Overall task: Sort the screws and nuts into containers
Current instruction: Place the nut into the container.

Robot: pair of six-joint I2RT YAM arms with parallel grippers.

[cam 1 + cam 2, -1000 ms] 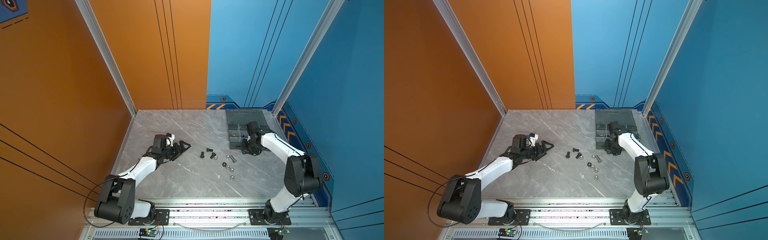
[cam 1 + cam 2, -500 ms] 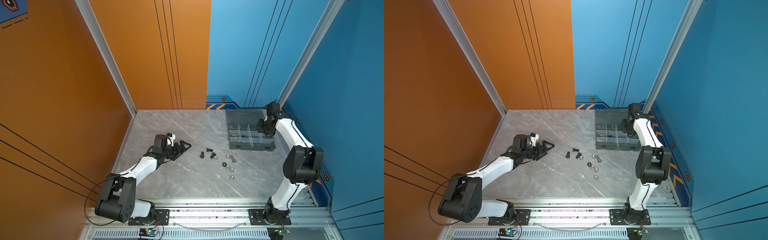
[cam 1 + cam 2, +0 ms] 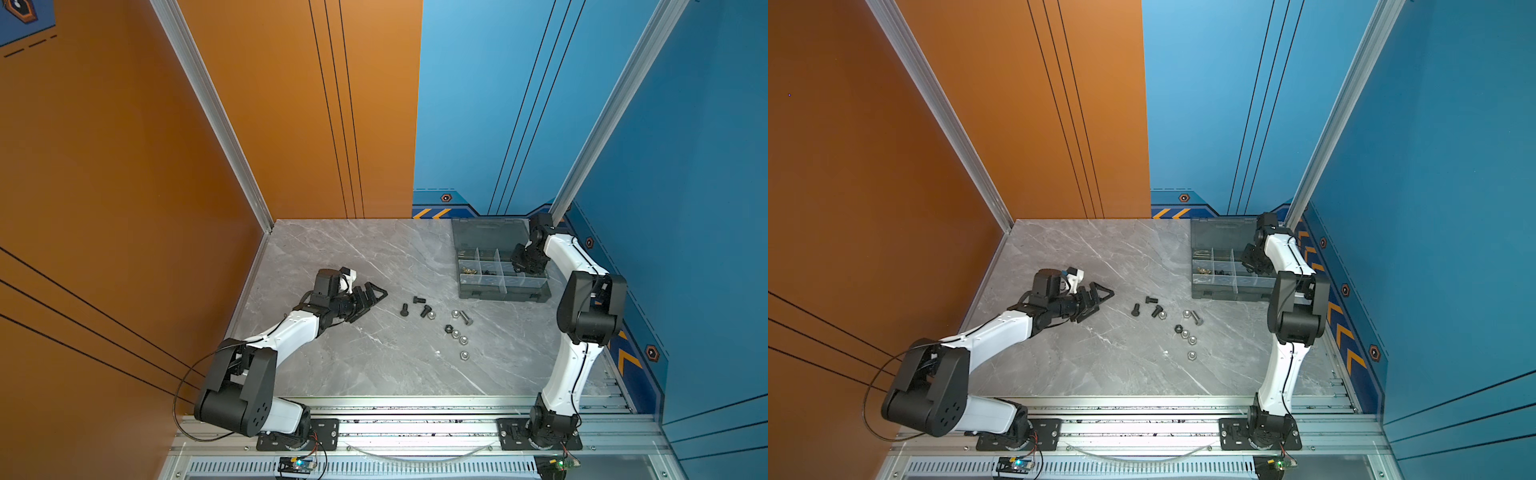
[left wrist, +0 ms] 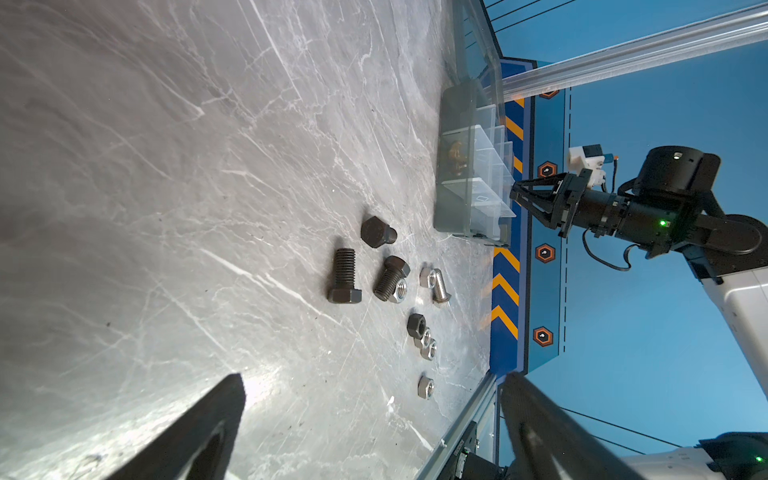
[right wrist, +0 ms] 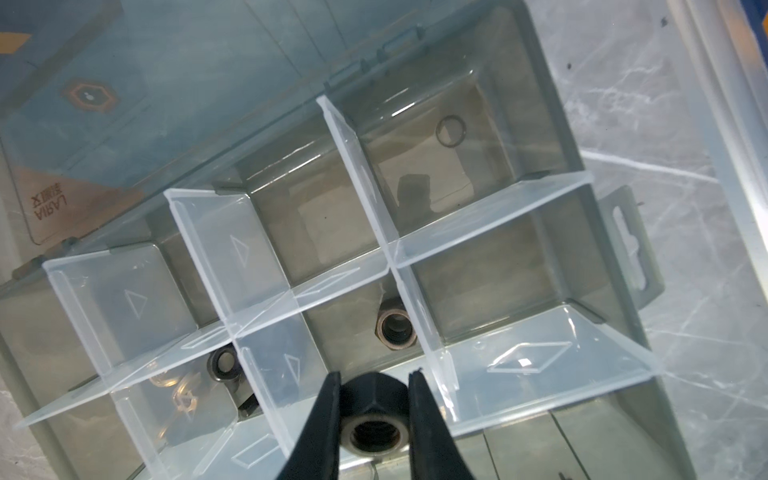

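My right gripper (image 5: 375, 374) is shut on a black hex nut (image 5: 374, 401) and hangs over the right-hand containers of the grey organizer box (image 3: 503, 293). In both top views it shows as dark jaws (image 3: 524, 262) above the box (image 3: 1233, 294). One compartment holds a black nut (image 5: 395, 328); others hold a second black nut (image 5: 224, 365) and brass wing nuts (image 3: 468, 271). Black screws (image 3: 404, 309), a silver screw (image 3: 466, 318) and loose nuts (image 3: 463, 340) lie mid-table. My left gripper (image 3: 372, 301) rests open and empty left of them, with the screws (image 4: 345, 276) ahead of it.
The box's lid (image 3: 486, 232) lies open flat against the back wall. The blue side wall stands close to the right of the box. An aluminium rail (image 3: 415, 401) runs along the table's front edge.
The right arm has swung from the box's front left corner to its right side, carrying the black nut over the compartments. The left arm has stayed put.
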